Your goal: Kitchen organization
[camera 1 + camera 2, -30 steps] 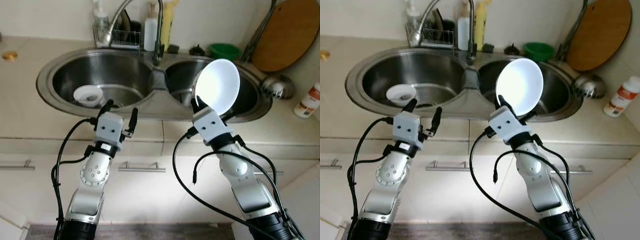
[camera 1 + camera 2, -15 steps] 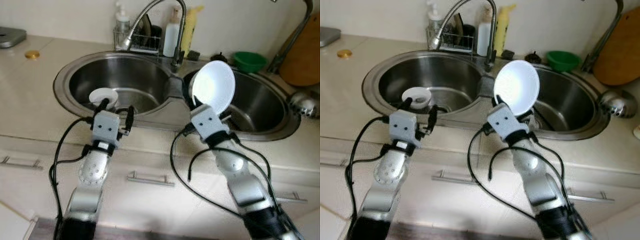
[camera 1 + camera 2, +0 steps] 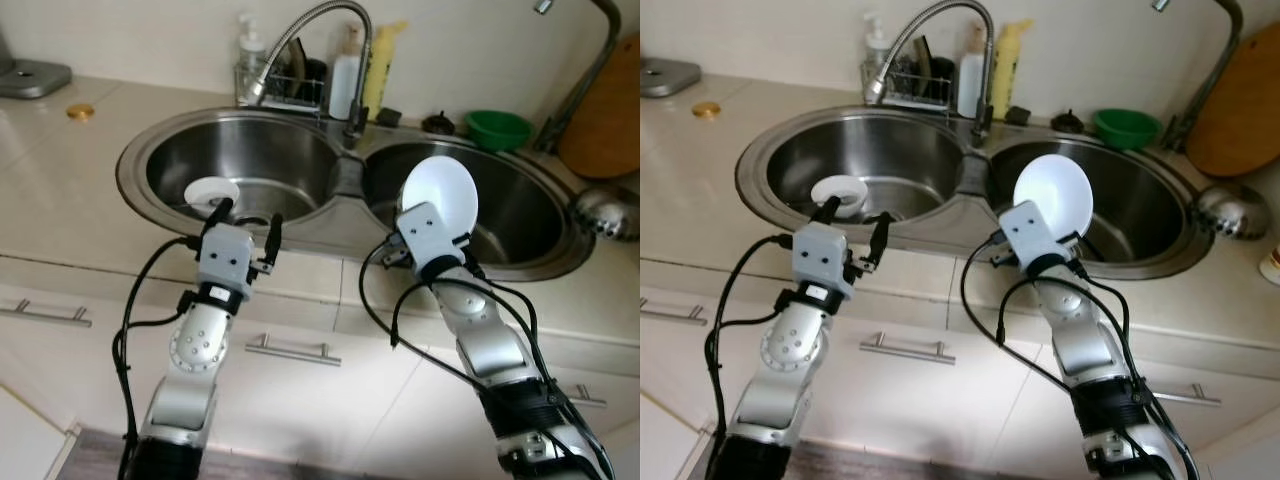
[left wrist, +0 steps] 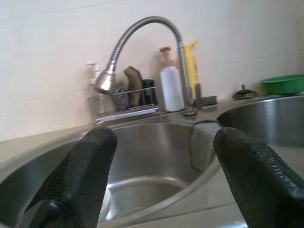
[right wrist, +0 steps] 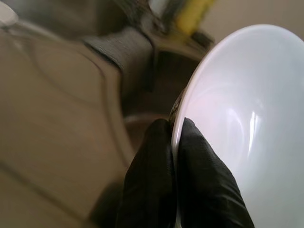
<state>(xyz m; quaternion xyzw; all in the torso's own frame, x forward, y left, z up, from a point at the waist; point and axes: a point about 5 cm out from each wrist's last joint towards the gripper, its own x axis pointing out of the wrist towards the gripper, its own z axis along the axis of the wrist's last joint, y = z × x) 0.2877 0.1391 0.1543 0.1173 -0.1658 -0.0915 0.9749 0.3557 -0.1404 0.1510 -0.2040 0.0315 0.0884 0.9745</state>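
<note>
My right gripper is shut on the rim of a white bowl, held upright on edge above the front left part of the right sink basin. In the right wrist view two black fingers pinch that rim, and the bowl faces the camera. My left gripper stands open over the front rim of the left basin, with nothing between its fingers. A small white dish lies in the left basin just beyond it.
A curved faucet rises behind the divider. A wire rack with bottles stands at the back. A green bowl, a wooden board and a steel ladle sit to the right. Cabinet handles lie below the counter.
The camera has shifted, so the sink sits further right and lower. My right arm has reached forward and lowered the bowl over the right basin. The left gripper has stayed open.
</note>
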